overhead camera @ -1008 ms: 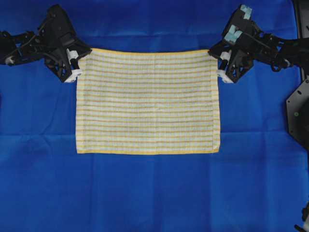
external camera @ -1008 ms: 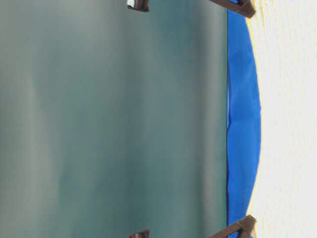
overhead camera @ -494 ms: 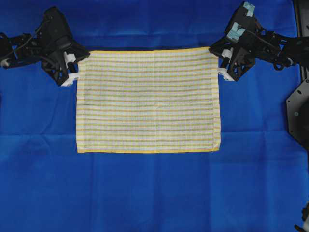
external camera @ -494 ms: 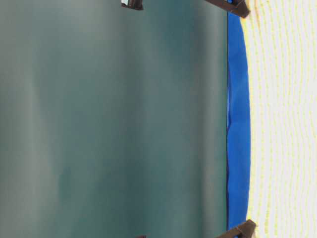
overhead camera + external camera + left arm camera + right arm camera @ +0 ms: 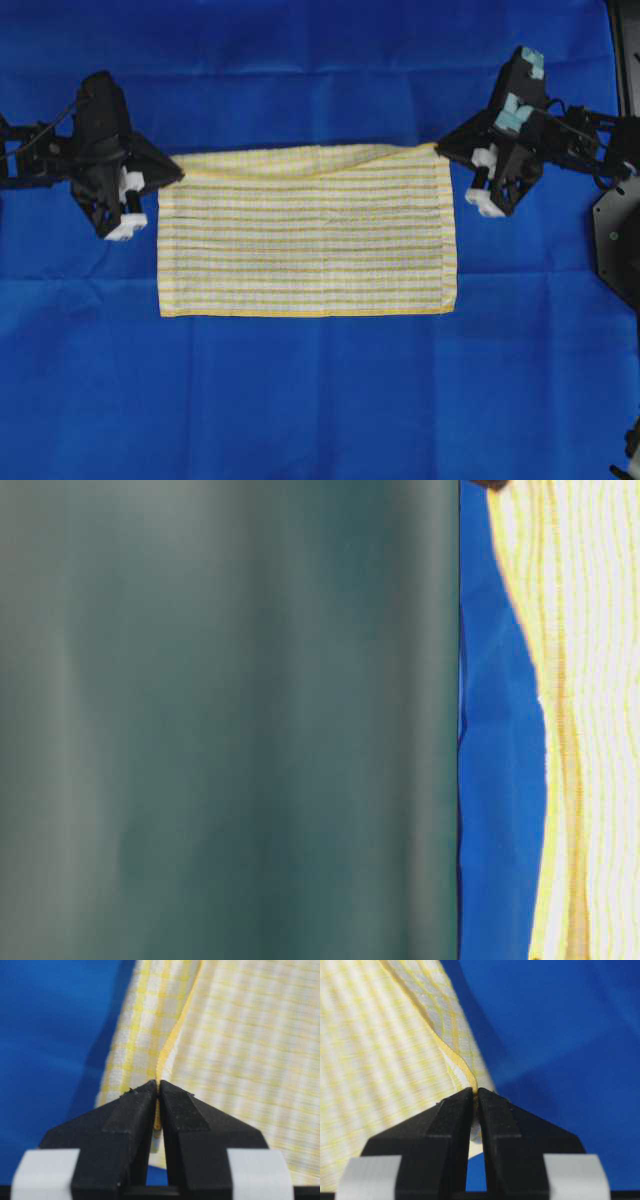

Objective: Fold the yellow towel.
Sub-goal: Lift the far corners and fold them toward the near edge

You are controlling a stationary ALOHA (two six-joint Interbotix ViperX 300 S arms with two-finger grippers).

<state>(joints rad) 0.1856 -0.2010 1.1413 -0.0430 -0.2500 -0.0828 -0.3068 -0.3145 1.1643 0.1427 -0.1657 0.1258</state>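
The yellow towel [image 5: 305, 235], striped yellow and white, lies across the middle of the blue cloth, its far edge lifted and carried toward the near edge. My left gripper [image 5: 172, 170] is shut on the towel's far left corner; in the left wrist view the yellow hem [image 5: 172, 1042] runs straight into the pinched tips of that gripper [image 5: 158, 1082]. My right gripper [image 5: 445, 150] is shut on the far right corner, and the right wrist view shows the folded hem [image 5: 455, 1055] clamped between the right gripper's tips [image 5: 475, 1090]. The table-level view shows the raised towel [image 5: 590, 720] at its right side.
A large plain blue cloth [image 5: 320, 400] covers the whole work surface under the towel. Black arm hardware [image 5: 615, 235] stands at the right edge. A dark green backdrop [image 5: 230, 720] fills most of the table-level view.
Both grippers have carried the towel's far edge toward the near edge, lifting it. The visible towel is shorter front to back, and a slack dip has formed in the carried edge.
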